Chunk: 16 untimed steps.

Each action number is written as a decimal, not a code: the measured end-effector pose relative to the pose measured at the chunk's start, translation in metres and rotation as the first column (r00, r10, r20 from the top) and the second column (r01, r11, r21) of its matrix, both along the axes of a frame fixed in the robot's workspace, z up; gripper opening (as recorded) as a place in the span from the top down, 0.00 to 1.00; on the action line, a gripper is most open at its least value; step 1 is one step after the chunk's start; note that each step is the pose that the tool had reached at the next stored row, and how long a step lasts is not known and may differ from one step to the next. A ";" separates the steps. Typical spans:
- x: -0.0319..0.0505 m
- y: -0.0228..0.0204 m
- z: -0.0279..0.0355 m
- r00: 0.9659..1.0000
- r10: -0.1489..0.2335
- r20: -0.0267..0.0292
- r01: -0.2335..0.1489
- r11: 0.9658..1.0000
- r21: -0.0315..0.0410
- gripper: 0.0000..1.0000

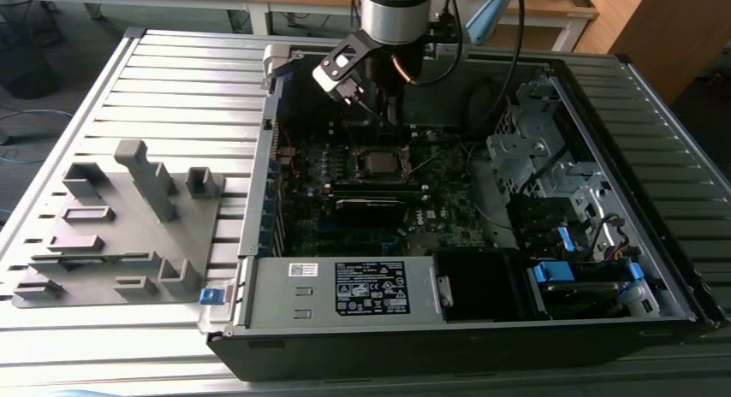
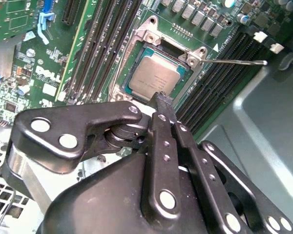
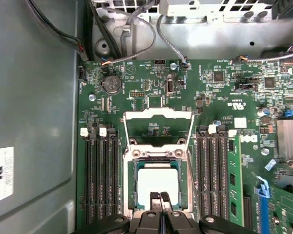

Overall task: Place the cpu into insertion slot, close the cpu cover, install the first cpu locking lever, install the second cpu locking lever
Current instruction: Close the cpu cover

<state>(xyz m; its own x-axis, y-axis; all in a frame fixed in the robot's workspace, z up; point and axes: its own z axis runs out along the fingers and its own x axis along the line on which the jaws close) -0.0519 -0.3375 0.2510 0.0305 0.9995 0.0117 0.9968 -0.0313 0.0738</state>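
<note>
The cpu [image 3: 157, 179] lies flat in the insertion slot [image 3: 132, 183] on the green motherboard, its dull silver top showing in both wrist views [image 2: 155, 73]. The cpu cover [image 3: 158, 113], a thin silvery frame with a square opening, is swung open beyond the socket. One thin wire locking lever [image 2: 234, 62] sticks out sideways from the socket corner. My gripper [image 3: 160, 197] is shut, its black fingertips pressed together just over the cpu's near edge with nothing between them [image 2: 160, 97]. In the exterior view the gripper [image 1: 377, 115] hangs over the socket [image 1: 381, 162] inside the open computer case.
Memory slots [image 3: 100, 180] flank the socket on both sides. Cables [image 3: 136, 29] run along the case wall past the board. A grey parts fixture [image 1: 115, 217] sits on the slatted table at the exterior view's left. The power supply [image 1: 365, 286] and drive cage [image 1: 537, 157] border the board.
</note>
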 end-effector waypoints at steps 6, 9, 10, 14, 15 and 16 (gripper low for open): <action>0.0000 0.0000 0.0104 1.000 0.000 0.000 0.000 1.000 0.000 0.89; 0.0000 0.0000 0.0135 1.000 0.000 0.000 0.000 1.000 0.000 0.89; 0.0000 0.0000 0.0134 1.000 0.000 0.000 0.000 1.000 0.000 0.89; 0.0000 0.0000 0.0139 1.000 0.000 0.000 0.000 1.000 0.000 0.89; 0.0002 0.0000 0.0139 1.000 0.000 0.000 0.000 1.000 0.000 0.89; 0.0006 0.0000 0.0140 1.000 0.000 0.000 0.000 1.000 0.000 0.89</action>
